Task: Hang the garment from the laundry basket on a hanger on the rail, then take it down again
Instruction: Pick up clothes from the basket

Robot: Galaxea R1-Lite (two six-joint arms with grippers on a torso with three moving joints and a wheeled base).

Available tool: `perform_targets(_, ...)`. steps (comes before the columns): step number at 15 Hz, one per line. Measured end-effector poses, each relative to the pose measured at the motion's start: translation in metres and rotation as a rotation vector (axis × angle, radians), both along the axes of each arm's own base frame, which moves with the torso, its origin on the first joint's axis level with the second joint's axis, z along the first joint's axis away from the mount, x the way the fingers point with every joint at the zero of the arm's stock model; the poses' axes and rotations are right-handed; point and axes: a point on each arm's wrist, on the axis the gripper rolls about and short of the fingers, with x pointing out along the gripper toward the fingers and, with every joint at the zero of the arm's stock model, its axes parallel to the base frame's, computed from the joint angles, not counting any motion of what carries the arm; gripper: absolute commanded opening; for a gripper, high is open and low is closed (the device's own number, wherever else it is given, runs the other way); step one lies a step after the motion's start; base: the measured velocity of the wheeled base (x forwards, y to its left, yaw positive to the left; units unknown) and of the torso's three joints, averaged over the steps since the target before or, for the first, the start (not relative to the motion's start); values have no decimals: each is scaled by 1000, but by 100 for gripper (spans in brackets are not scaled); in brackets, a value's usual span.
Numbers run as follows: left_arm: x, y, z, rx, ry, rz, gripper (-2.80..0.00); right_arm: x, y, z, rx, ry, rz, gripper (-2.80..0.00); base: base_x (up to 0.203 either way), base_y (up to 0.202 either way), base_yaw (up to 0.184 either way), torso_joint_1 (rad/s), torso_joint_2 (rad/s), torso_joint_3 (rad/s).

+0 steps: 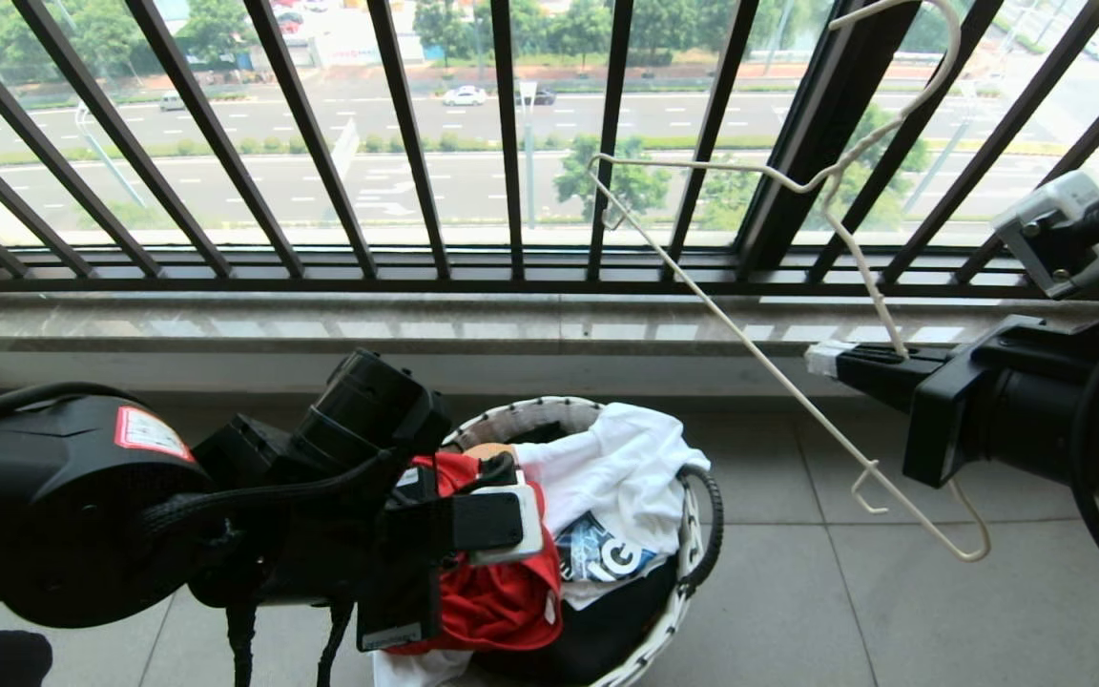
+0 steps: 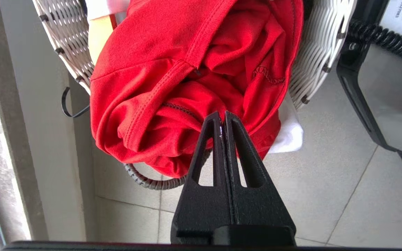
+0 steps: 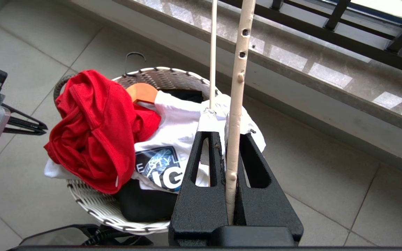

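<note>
the red garment (image 2: 159, 90) is soft, ribbed-seamed jersey, bunched into thick folds over the near rim of the laundry basket (image 3: 96, 205), a round tub of white woven strands with a dark twisted loop handle. the left gripper (image 2: 223, 116) has its black, grainy, triangular jaws pressed together on a fold of that red cloth at the basket's edge. the right gripper (image 3: 226, 139) is pinched on the hanger (image 1: 778, 372), a thin cream wire frame with a long hook and small notch hooks at its ends, held tilted in the air well to the right of the basket, before the black barred railing (image 1: 397, 143). the right wrist view shows the basket's contents from above: a white garment (image 3: 183, 118) with dark-blue print, something black (image 3: 141, 205) underneath, and a light wooden hanger end (image 3: 141, 92). the left wrist view alone shows the stitching and the closed grip up close. the head view alone shows the whole hanger outline and the street beyond.
</note>
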Motion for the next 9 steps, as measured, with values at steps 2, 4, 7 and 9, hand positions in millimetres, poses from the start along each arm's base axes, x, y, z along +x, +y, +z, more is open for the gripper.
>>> perform_targets(2, 5, 3, 3, 75, -54, -82, 0, 0, 0, 0, 0, -1, 0, -280, 0, 0, 0, 0, 0, 0)
perform_targets(4, 10, 4, 6, 127, -97, -142, 0, 0, 0, 0, 0, -1, 0, -280, 0, 0, 0, 0, 0, 0)
perform_targets(7, 16, -1, 0, 146, -89, -156, 0, 1, 0, 0, -1, 1, 0, -280, 0, 0, 0, 0, 0, 0)
perform_targets(9, 17, -6, -7, 161, -74, -169, 0, 1, 0, 0, -1, 1, 0, -280, 0, 0, 0, 0, 0, 0)
